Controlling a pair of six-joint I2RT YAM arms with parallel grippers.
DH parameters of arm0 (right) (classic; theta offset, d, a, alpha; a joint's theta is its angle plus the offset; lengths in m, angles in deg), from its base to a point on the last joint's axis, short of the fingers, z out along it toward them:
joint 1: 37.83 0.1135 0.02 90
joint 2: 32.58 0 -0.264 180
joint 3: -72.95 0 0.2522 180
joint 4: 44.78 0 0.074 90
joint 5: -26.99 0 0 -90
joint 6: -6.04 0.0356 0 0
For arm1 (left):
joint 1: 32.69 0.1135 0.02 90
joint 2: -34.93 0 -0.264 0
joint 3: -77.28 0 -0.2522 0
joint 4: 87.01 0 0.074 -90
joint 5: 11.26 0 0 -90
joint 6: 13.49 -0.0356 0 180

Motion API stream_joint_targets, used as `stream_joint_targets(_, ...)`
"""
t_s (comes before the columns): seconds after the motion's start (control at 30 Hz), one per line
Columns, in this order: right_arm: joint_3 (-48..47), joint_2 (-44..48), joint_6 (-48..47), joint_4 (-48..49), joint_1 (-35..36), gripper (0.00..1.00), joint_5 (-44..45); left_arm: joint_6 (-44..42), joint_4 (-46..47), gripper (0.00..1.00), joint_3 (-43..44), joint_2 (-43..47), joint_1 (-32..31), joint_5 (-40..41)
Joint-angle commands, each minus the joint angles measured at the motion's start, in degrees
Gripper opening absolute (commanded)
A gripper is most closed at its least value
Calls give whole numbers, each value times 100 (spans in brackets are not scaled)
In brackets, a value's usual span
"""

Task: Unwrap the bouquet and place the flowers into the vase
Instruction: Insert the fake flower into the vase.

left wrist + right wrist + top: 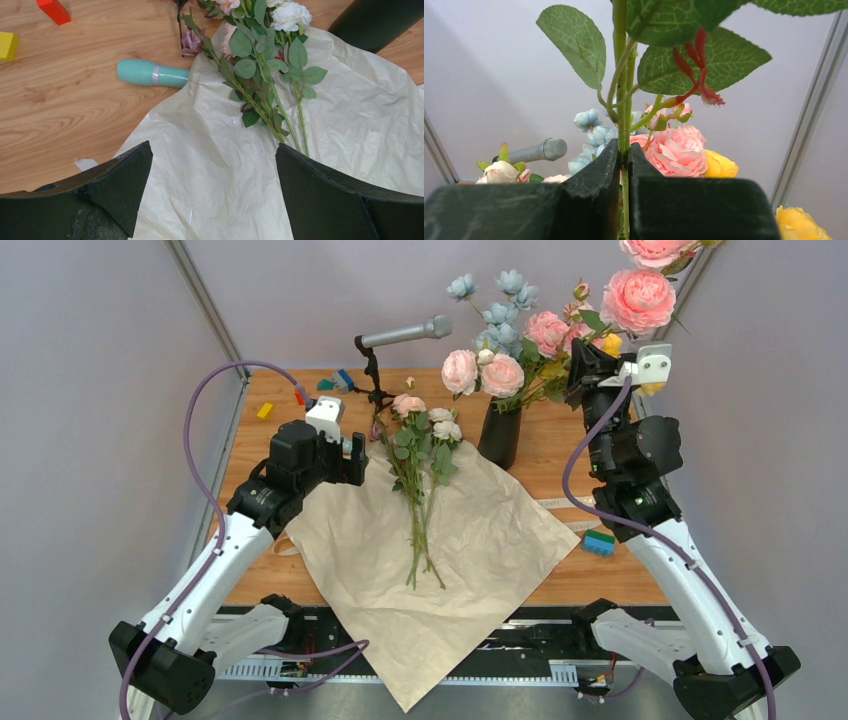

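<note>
- Counter (540, 440): the wrapping paper (470, 540) is spread flat, beige side up, over the middle. Its near corner hangs over the near edge between the arm bases.
- Bare wood left of the paper. A yellow block (264, 410) sits near the left edge, more blocks (340, 380) at the far left, and a teal tube (152, 73) lies just beside the paper's far-left edge.
- Right side: a blue-green block (599, 542) sits just beside the paper's right corner, and pale printed strips lie on the wood by it.
- Far side is tight. The microphone on its stand (405, 333) is right behind the blooms, and the vase (499, 435) stands at the paper's far edge.
- Flowers (425, 470) lie loose on the paper. Pink and white blooms point to the far side, stems run toward the near edge, one mauve bloom is just off the paper.
- The vase is upright and already holds large pink blooms plus pale blue blossoms (500, 300).
- Left gripper (212, 155): jaws spread wide, holding nothing. It hovers over the paper's left part, with the stems just ahead of the right finger.
- Right gripper (624, 160): jaws nearly together, pinching a green leafy stem (623, 100) that runs upright between the pads.
- It is raised well above the counter, right of the vase and beside its blooms. Can't tell which bloom tops the stem.
</note>
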Motion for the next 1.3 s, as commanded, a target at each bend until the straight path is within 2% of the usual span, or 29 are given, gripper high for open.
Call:
stream_joint_targets(0.0,-346,-22,388,50,-21,0,-115,-47,89,100,163,81,30,83)
stream_joint_targets(0.27,-501,-57,623,-222,-31,0,-82,-55,90,100,162,90,30,83)
stream_joint_targets(1.27,212,-506,587,307,-25,0,-360,-64,80,100,154,65,28,101)
